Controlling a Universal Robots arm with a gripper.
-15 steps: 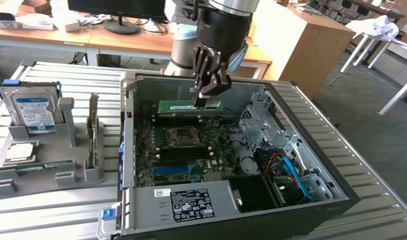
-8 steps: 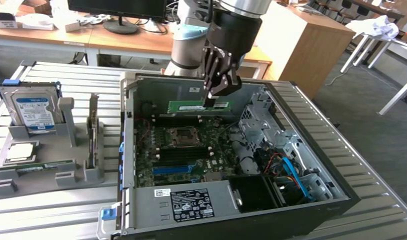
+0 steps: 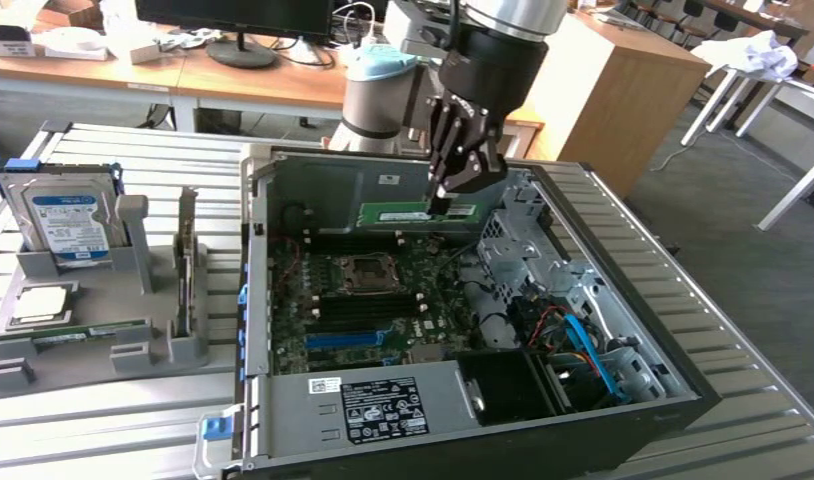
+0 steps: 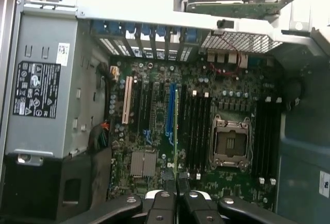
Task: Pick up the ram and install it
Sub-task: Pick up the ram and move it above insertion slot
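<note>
The pincer [image 3: 443, 204] is clamped on the green ram [image 3: 396, 212] above the open computer case [image 3: 327, 190], where the black power-supply label [image 3: 384, 410] carries unreadable white print.

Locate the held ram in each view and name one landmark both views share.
Exterior view: the ram hangs level under the gripper, in front of the case's grey inner wall.
Wrist view: the ram shows edge-on, a thin green line running from the gripper, beside the blue slot.
Shared landmark: the processor socket.
</note>
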